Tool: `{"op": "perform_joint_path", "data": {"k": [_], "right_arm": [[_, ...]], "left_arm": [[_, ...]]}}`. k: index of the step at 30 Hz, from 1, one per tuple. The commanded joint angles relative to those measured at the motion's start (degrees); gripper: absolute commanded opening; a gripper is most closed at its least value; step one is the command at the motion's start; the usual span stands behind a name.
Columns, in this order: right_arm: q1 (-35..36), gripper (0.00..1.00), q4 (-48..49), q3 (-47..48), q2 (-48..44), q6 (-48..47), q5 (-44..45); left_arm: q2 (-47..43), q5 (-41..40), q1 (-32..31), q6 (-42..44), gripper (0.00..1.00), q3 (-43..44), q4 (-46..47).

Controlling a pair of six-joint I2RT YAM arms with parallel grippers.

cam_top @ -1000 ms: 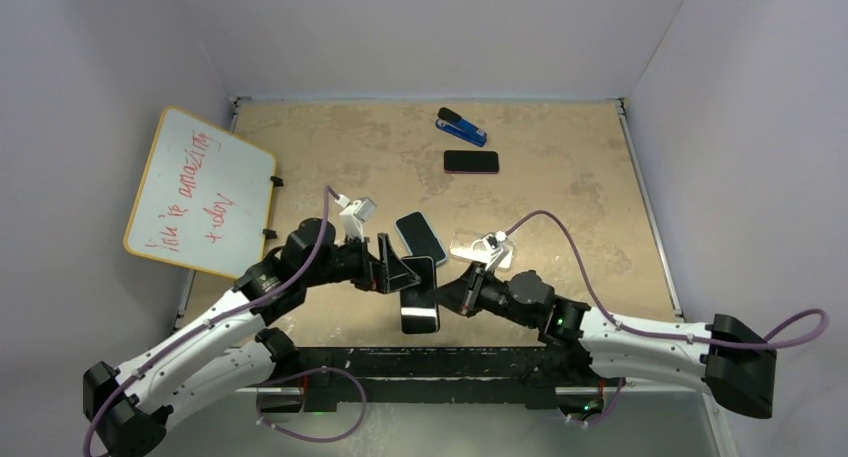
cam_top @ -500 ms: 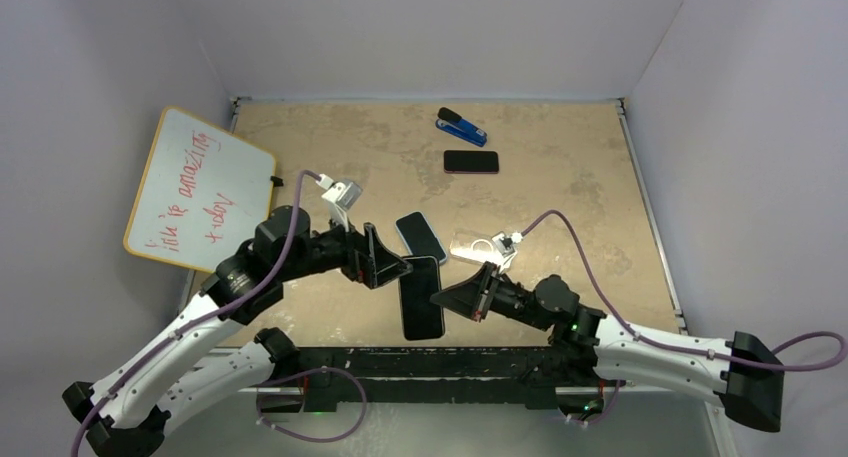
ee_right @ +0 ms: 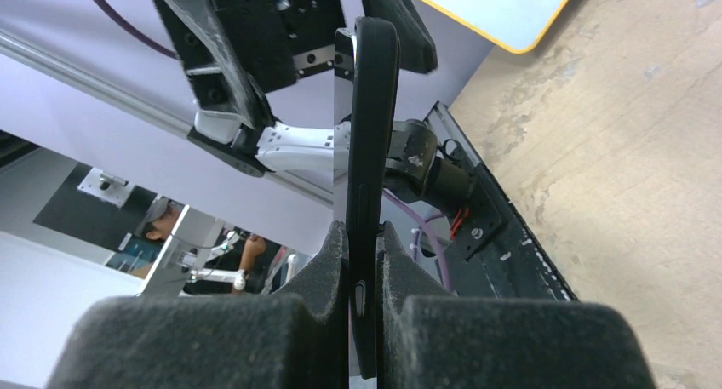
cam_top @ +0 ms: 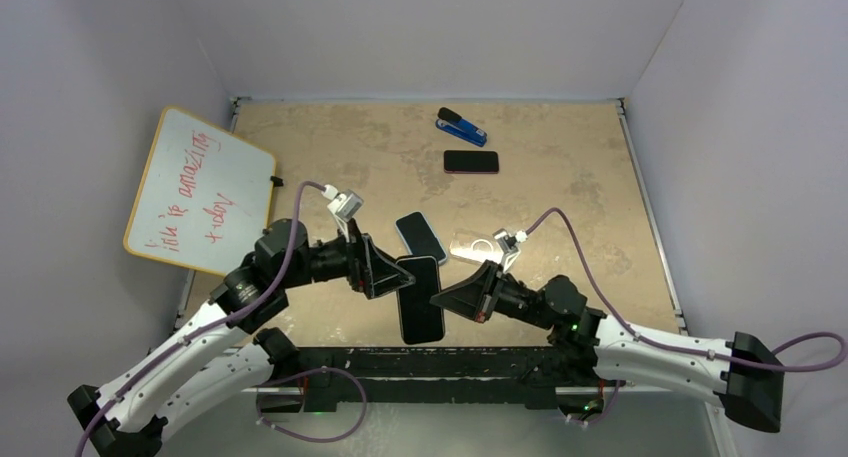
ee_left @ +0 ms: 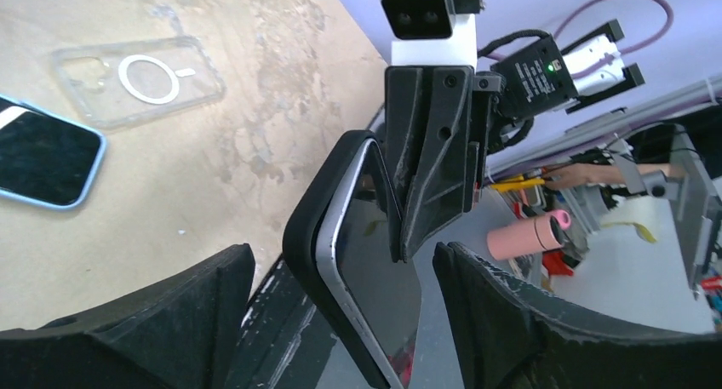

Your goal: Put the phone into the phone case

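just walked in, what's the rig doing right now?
The right end effector is shut on the phone, pinching it front and back and holding it in the air between the arms. The phone sits in a black case; whether it is fully seated is hard to tell. The left end effector is open, with a finger on either side of the phone, not closed on it. A clear case and a blue-edged second phone lie on the table.

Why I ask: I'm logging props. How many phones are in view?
3. One black phone lies beside the stapler at the back; one blue-edged phone lies in the middle; a third phone, in a black case, is pinched by the right claw. None looks hidden.
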Motion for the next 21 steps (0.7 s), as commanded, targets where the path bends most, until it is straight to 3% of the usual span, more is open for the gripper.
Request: {"op": "perform_joint_path", "data": {"k": [1,5,9,11,15,18,21], "right_arm": [[0.2,0.0,14.5,1.6,1.8,3.2,-2.4],[0.2,0.0,16.6,1.3,3.4,3.9,-3.3],[0.2,0.0,15.7,-0.2,2.7,4.1,-2.1],[0.2,0.01,12.9,-0.1,1.7,3.7,-1.2],[0.2,0.36,4.2,2.3,0.0,2.3,1.0],[0.2,0.53,-0.2,4.3,0.6,1.6,1.0],[0.2,0.59,-4.1,6.7,2.6,1.0,0.0]], "left_arm": [[0.1,6.7,0.2,-5.9,0.77,-3.8,13.4],[-0.2,6.9,0.3,-9.9,0.58,-6.2,18.9],[-1.6,4.1,0.3,-16.0,0.02,-9.9,23.6],[-2.5,2.9,0.2,-18.8,0.0,-11.8,25.4],[-3.3,1.6,0.3,-23.0,0.0,-13.5,27.3],[-2.6,2.4,0.2,-26.8,0.0,-14.8,31.7],[-1.1,3.2,0.3,-29.6,0.0,-15.3,34.0]]}}
